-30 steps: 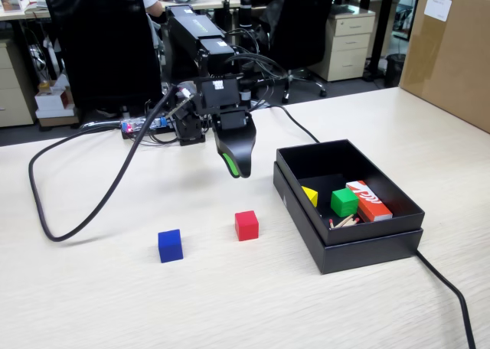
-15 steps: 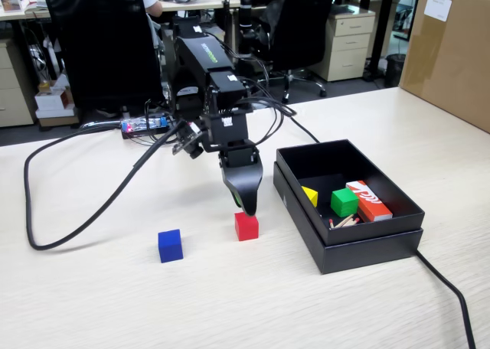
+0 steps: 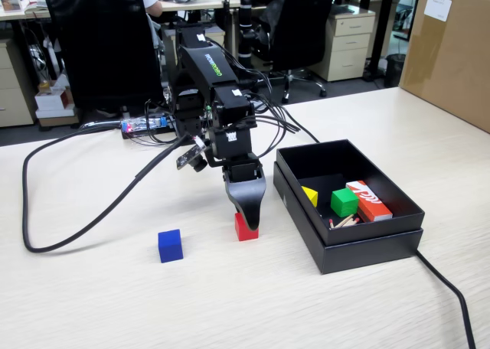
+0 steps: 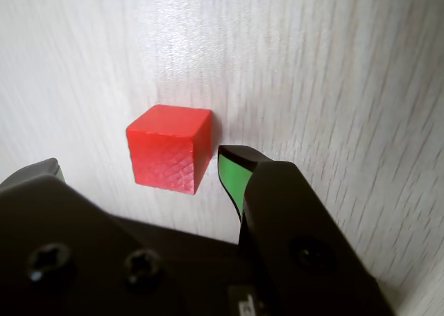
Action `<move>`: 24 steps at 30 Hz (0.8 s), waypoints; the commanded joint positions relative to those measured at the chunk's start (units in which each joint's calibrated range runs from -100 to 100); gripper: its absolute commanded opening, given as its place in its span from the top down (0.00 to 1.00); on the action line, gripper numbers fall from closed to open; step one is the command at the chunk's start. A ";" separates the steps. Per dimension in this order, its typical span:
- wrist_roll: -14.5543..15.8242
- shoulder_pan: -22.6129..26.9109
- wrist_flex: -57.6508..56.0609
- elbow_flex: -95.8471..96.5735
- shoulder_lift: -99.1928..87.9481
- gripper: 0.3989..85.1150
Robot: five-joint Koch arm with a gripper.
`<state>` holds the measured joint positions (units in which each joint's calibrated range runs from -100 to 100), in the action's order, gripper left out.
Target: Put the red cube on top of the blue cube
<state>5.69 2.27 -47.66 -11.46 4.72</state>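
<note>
1. Here, the gripper (image 3: 246,225) stands spread apart around the red cube (image 3: 245,228), not clenched, mid-table.
2. The blue cube (image 3: 170,245) sits well left, with bare table (image 3: 92,303) between them.
3. The black box (image 3: 348,246) lies near the right.

Black arm (image 3: 210,96), green lettering, black cables, green-padded end effector (image 4: 146,174)

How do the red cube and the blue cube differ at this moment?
The red cube sits between the open jaws of the hand; the blue cube stands alone, untouched, to its left in the fixed view. The red cube lies nearer the black box. Both rest on the table, matching in size and shape.
</note>
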 commanded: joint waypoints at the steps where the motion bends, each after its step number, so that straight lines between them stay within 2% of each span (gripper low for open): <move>1: 0.00 -0.05 -0.42 -5.04 -0.42 0.47; 21: -0.10 0.00 -0.51 -2.78 1.07 0.48; 24: -0.10 0.00 -0.51 -2.51 0.84 0.50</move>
<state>5.69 2.17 -47.66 -12.64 7.06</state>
